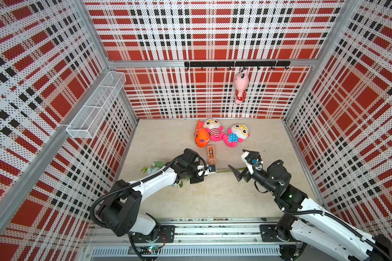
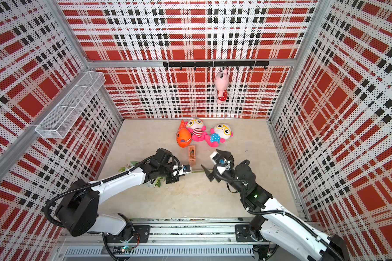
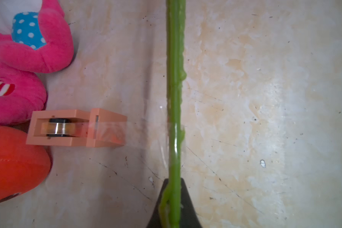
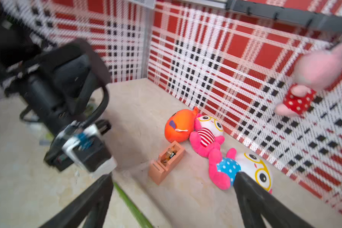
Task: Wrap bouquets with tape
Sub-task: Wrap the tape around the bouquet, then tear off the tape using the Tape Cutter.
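Plaid pegboard walls box in a pale stone tabletop (image 1: 213, 198). Nearest, the left gripper (image 3: 173, 205) is clamped on the bouquet (image 1: 154, 168) stems, while the right gripper (image 4: 174, 199) stands wide open and empty over the stem ends. Clear tape seems to stretch from the stems to the tape dispenser (image 3: 75, 128) beyond, just beside the plush toys (image 1: 220, 133). Wrapping is under way; next likely comes tearing the strip.

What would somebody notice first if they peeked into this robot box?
Probably the bright plush toys: an orange fish and two pink dolls with yellow glasses lying by the back wall, and a pink one hanging from the hook rail above. Nearer the front, the left hand is shut on the green flower stems, with clear tape stretched to them from the peach tape dispenser.
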Controlling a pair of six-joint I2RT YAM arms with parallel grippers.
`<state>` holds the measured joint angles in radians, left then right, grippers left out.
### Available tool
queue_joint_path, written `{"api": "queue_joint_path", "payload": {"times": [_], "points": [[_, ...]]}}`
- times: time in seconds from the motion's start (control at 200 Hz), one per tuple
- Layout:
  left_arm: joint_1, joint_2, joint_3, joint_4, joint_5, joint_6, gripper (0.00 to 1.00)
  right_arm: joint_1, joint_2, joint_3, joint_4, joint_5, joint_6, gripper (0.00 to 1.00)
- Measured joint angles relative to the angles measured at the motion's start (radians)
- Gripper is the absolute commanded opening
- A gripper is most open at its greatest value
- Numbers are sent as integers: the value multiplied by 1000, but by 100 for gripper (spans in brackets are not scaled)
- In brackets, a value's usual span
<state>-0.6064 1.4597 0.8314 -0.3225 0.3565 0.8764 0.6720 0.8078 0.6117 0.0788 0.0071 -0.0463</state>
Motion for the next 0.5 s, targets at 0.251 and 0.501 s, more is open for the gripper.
{"api": "queue_joint_path", "payload": {"times": [0.251, 0.501], "points": [[-14, 59, 0, -7, -16, -9, 0, -174, 345, 348, -164, -97, 526, 98], [-14, 119, 5, -17, -43, -21, 0, -172, 655, 291, -56, -322, 800, 82]]}}
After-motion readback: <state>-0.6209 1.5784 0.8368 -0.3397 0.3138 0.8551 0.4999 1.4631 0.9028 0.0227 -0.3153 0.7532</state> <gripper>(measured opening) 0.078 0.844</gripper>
